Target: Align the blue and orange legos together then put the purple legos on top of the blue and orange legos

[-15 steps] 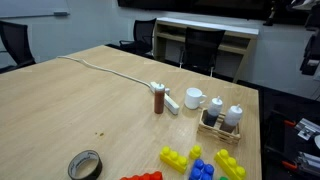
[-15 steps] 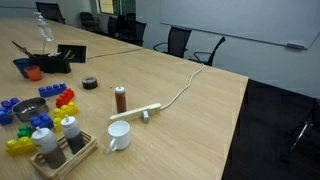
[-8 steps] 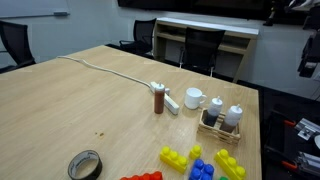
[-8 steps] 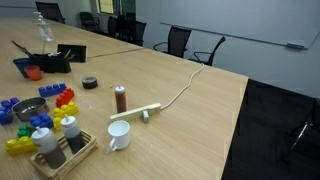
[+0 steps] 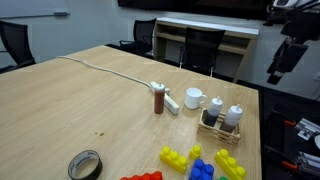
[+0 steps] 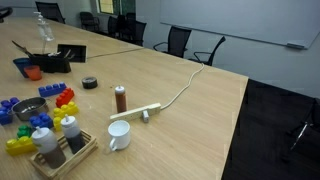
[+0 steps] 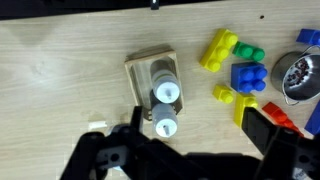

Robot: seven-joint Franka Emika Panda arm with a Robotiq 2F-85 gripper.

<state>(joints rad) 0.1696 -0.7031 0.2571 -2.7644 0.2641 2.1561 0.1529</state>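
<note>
Gripper [image 7: 185, 165] hangs spread wide, empty, above the rack [image 7: 145, 65]; legos [image 7: 247, 77] sit beside it, near the table [image 6: 200, 120] edge.

Your black Robotiq gripper [image 7: 190, 162] points straight down in the wrist view, its 2 fingers [image 7: 100, 158] spread wide apart. In an exterior view, your dark Panda arm [image 5: 284, 55] is raised high near the frame's upper corner.

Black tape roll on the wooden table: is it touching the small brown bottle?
Apart. Both exterior views show bare wooden table between the black tape roll and the small brown bottle.
</note>
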